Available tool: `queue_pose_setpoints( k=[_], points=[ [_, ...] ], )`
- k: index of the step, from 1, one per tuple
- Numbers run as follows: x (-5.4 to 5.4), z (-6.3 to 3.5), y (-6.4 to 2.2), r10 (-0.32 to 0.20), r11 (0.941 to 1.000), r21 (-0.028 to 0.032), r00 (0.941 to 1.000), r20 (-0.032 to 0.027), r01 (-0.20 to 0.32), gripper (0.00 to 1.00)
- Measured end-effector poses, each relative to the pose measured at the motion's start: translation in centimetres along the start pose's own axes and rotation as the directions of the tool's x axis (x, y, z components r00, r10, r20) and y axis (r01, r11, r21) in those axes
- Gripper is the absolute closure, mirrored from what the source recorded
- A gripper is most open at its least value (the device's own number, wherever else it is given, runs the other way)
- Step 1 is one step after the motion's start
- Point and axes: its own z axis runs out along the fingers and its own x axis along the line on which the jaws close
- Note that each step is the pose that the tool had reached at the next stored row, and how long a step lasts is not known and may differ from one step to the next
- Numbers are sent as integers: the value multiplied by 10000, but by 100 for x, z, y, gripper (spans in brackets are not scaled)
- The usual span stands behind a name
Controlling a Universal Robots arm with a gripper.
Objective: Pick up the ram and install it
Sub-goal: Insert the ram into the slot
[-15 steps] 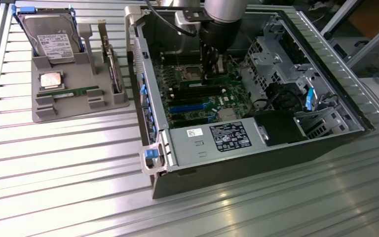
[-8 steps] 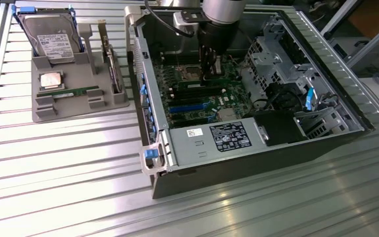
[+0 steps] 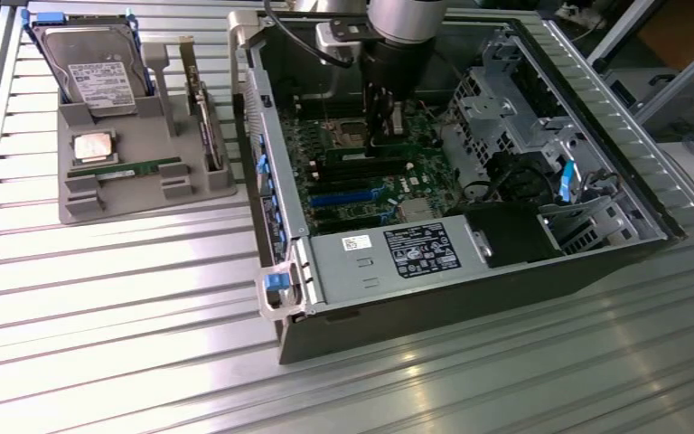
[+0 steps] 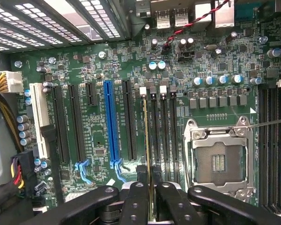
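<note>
The tool [image 4: 150, 190] pinches the ram [image 4: 148, 136] edge-on over a memory slot beside the empty CPU socket [image 4: 218, 161]; it looks light, stiff and fragile, so a mid-length grip on its upper edge seems safest.

Labels on power supply [image 3: 410, 255], hard drive [image 3: 97, 77], print seemingly illegible

Open computer case [image 3: 468, 307] rests on the ribbed metal surface [image 3: 106, 325]. Inside it: green motherboard [image 4: 107, 70] with an open processor socket [image 4: 220, 161], one blue slot [image 4: 110, 124] and one white slot [image 4: 37, 117]. Power supply [image 3: 383, 258] sits at the near end. To the exterior view's left, apart from the case, a grey holder [image 3: 130, 203] carries an upright hard drive [image 3: 94, 68], a square processor chip [image 3: 94, 146] and a bracketed card [image 3: 206, 122] on edge.
</note>
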Motion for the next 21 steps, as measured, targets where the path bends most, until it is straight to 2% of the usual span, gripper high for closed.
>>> queue_pose_setpoints(
  k=[8,12,14,15,16,17,18,19,20,21],
  points=[
    [-3,29,1,0,10000,0,10000,2,0,87],
    [-3,30,2,2,10000,-5,10000,56,-2,87],
    [-1,30,1,4,10000,-10,9999,116,-4,87],
    [1,31,1,6,10000,-13,9998,179,-5,87],
    [5,31,1,11,10000,-23,9996,277,-10,87],
    [8,31,1,13,10000,-27,9994,335,-12,87],
    [11,32,0,14,10000,-30,9993,371,-13,87],
    [12,32,0,16,10000,-31,9993,377,-15,87],
    [23,32,-1,16,10000,-35,9991,420,-15,87],
    [41,35,-2,20,10000,-40,9988,498,-18,87]
  ],
)
